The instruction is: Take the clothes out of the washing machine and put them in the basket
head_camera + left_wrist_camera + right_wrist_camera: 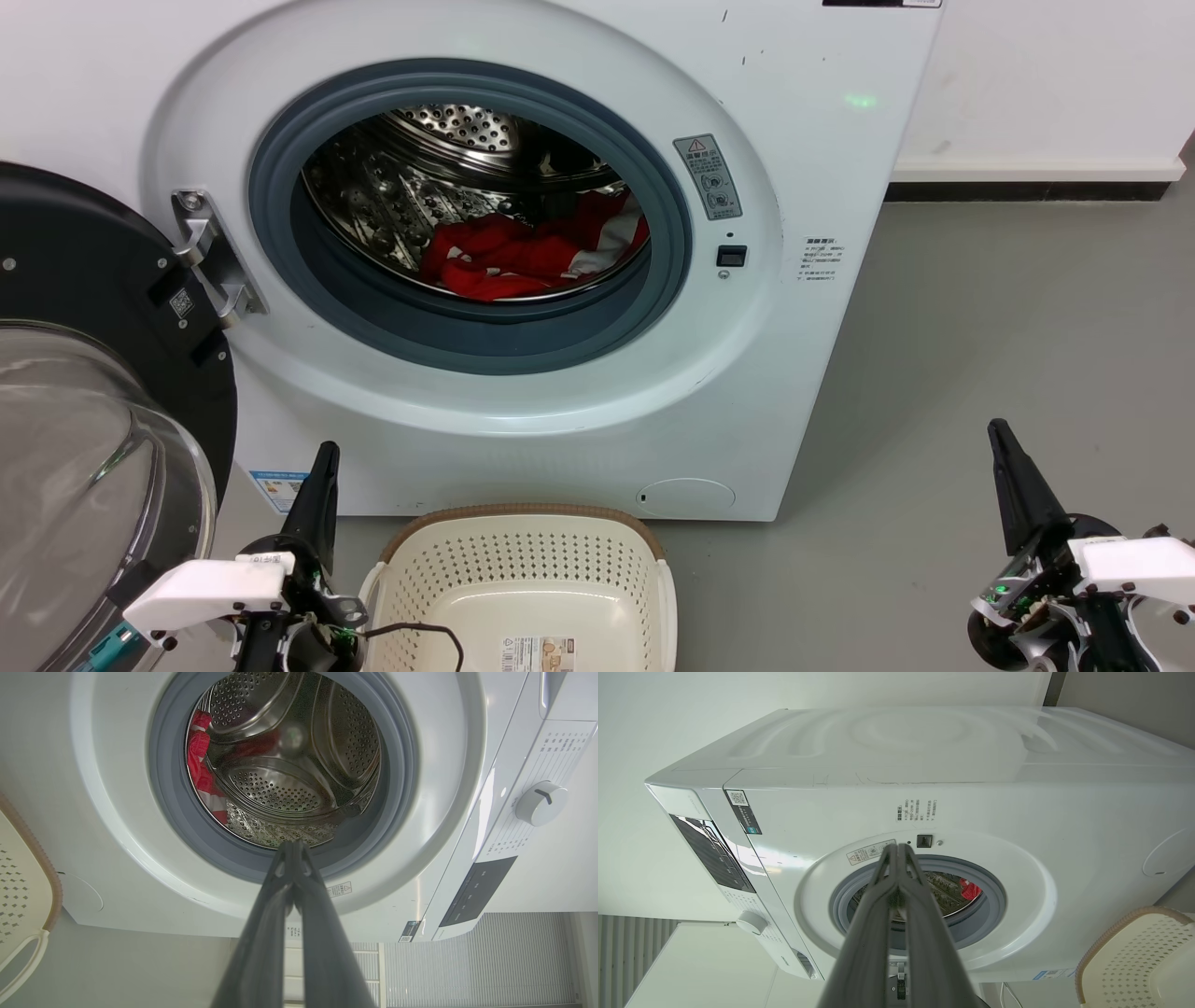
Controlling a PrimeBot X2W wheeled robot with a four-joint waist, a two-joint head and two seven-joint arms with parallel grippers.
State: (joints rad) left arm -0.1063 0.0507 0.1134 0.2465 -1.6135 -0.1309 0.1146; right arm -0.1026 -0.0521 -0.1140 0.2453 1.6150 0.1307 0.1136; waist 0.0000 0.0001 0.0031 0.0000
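Observation:
The white washing machine (pixel 822 140) stands with its port open and its glass door (pixel 84 420) swung out to the left. Red clothes (pixel 523 254) with white trim lie heaped at the bottom of the steel drum; a bit of the clothes (pixel 200 760) shows at the drum's edge in the left wrist view, and the clothes (pixel 969 889) peek out in the right wrist view. The cream basket (pixel 523 551) sits on the floor before the machine, nothing inside. My left gripper (pixel 323 459) is shut beside the basket's left. My right gripper (pixel 999 434) is shut far to the right. Both hold nothing.
Grey floor (pixel 980 355) spreads to the right of the machine, with a white wall and dark skirting (pixel 1027 190) behind. A black cable (pixel 420 630) drapes over the basket's near left rim. The open door crowds the left side.

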